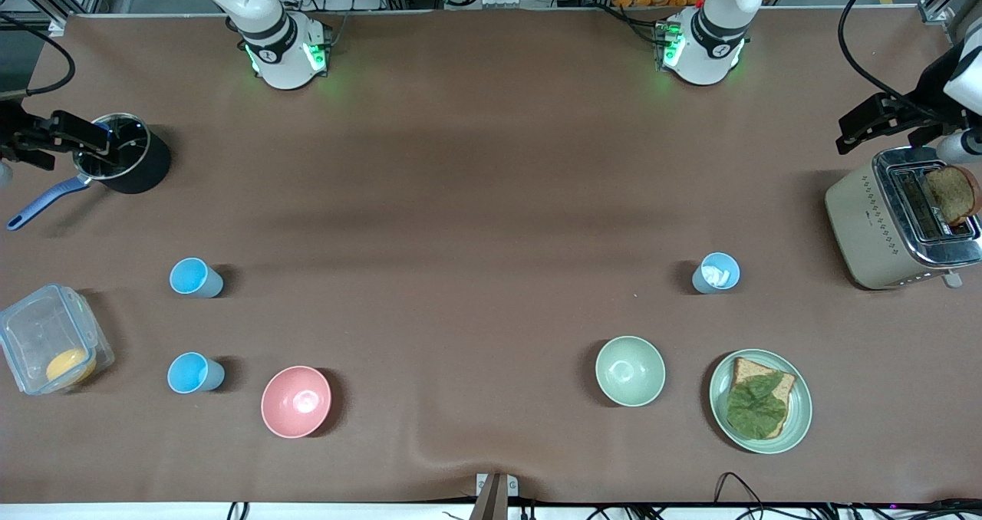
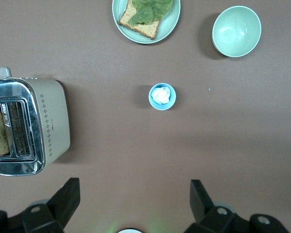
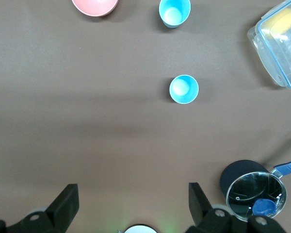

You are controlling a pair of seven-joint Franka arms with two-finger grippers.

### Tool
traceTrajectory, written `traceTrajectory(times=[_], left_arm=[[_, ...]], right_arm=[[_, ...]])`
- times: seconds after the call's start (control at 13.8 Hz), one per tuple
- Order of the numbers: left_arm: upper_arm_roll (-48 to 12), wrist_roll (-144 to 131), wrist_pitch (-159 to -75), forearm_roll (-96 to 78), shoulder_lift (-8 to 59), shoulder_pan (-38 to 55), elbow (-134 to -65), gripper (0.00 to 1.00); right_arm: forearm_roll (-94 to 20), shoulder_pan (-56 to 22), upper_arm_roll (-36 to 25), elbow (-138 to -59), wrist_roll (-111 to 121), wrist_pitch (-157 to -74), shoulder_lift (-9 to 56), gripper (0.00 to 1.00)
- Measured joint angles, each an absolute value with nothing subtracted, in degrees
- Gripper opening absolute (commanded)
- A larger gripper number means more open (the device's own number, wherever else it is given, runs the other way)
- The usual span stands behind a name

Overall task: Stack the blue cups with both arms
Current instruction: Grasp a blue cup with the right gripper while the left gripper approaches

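Three light-blue cups stand upright on the brown table. Two are toward the right arm's end: one [image 1: 196, 278] farther from the front camera, also in the right wrist view [image 3: 184, 89], and one [image 1: 196, 373] nearer, beside the pink bowl [image 3: 174, 12]. The third cup [image 1: 716, 273] stands toward the left arm's end with something white inside it [image 2: 162, 96]. My left gripper [image 2: 134, 194] is open and empty, high over the table between its base and that cup. My right gripper [image 3: 133, 196] is open and empty, high over the table near its base.
A pink bowl [image 1: 296, 401], a green bowl [image 1: 630, 370] and a green plate [image 1: 802, 420] with bread and lettuce lie near the front camera. A toaster [image 1: 867, 221] with toast stands at the left arm's end. A black pot [image 1: 126, 156] and a clear box [image 1: 54, 340] stand at the right arm's end.
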State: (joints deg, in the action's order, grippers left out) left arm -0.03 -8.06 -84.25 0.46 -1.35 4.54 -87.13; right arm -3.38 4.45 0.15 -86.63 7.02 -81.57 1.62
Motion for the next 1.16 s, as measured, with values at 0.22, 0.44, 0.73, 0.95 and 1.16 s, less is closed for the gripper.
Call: traceTrajectory(times=[0.22, 0.44, 0.73, 0.95, 1.16], left_arm=[[-0.06, -8.02, -84.25, 0.46, -1.34, 4.53, -87.13, 1.0], [-0.06, -8.01, -84.25, 0.46, -1.32, 4.44, -87.13, 1.0], [-0.06, -7.94, -84.09, 0.46, -0.96, 4.33, -87.32, 1.0], [-0.06, -7.94, -84.38, 0.46, 0.79, 4.32, -87.73, 1.0], [-0.06, -7.93, -87.02, 0.46, 3.27, 4.28, -88.9, 1.0]], right_arm=[[-3.17, 4.33, 0.16, -86.64, 7.05, -81.58, 1.63, 1.0], [-3.04, 4.14, 0.18, -86.63, 7.06, -81.59, 1.64, 1.0], [-3.0, 3.87, 0.18, -86.65, 7.05, -81.6, 2.32, 1.0], [-3.1, 3.81, 0.19, -86.72, 7.05, -81.68, 5.38, 1.0], [-3.12, 2.22, 0.26, -86.54, 7.02, -82.39, 10.28, 1.0]])
